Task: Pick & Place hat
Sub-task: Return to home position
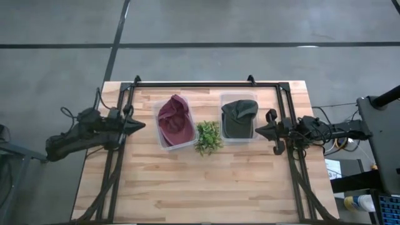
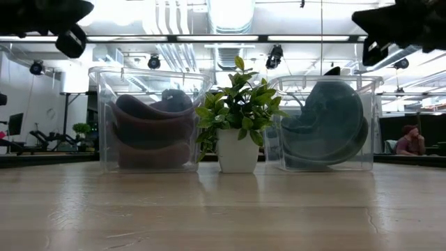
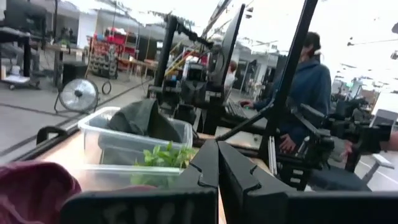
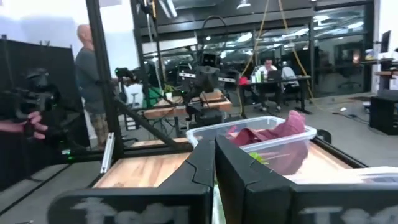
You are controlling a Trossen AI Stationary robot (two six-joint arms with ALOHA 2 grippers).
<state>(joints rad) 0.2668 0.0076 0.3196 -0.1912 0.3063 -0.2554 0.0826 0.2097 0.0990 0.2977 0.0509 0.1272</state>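
Red caps [image 1: 175, 120] — piled in left transp. bin [image 1: 160, 131];

Left gripper [image 1: 141, 125] and right gripper [image 1: 258, 130]: raised, level, pointing toward each other; both closed, empty.

Grey concrete floor [image 1: 62, 37] is surrounding the wooden table [image 1: 206, 187], with dark seams running across it. Strip lights [image 2: 306, 38] are shining along the ceiling beside exposed ducts [image 2: 230, 14]. A floor fan [image 3: 78, 94] is standing on open floor. A person in a blue hoodie [image 3: 311, 81] is standing at a workstation. Glass partitions [image 4: 339, 43] are lining the far side, and people are sitting at a desk [image 4: 273, 78] before them.
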